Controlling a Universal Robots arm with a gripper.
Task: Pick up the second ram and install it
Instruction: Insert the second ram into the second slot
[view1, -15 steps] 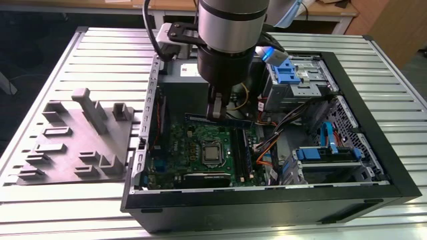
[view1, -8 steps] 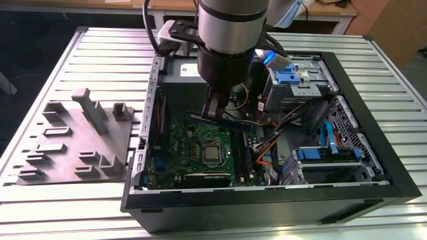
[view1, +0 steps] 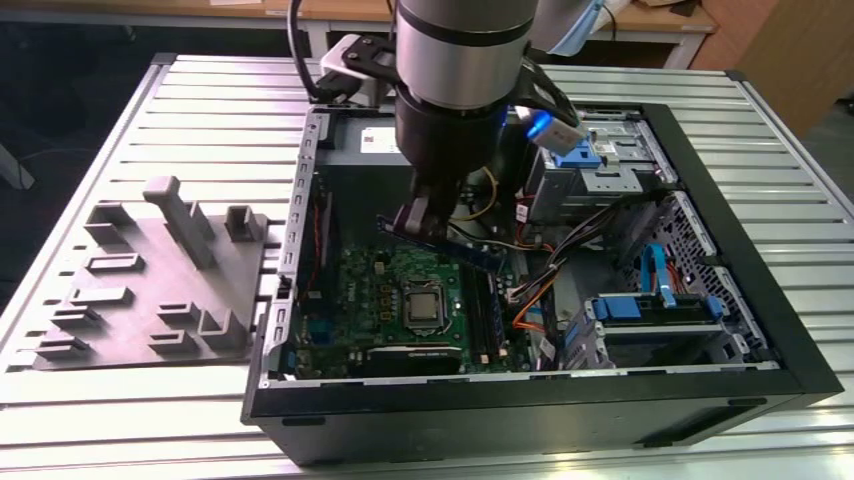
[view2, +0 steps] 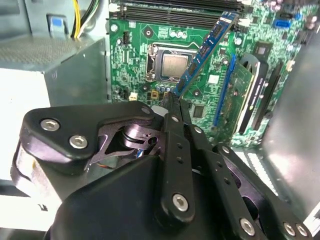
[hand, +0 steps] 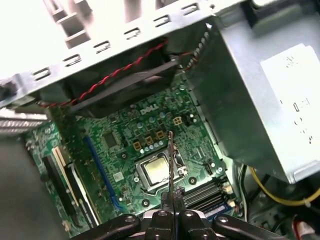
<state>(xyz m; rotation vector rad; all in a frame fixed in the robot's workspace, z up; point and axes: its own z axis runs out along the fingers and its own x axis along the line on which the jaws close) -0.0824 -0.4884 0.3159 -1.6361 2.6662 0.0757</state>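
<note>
While the gripper (view1: 424, 222) clamped the memory stick (view1: 470, 252) by one end over the circuit board (view1: 394, 290) at mid-frame, lining it squarely with the slots (view2: 170, 9) seemed wise before pressing.

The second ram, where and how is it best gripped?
Probably by its two flat faces near one end, from above the open case, as the gripper holds it now. The second ram is thin and flat, so the jaws meet broad surfaces, leaving its length free.
</note>
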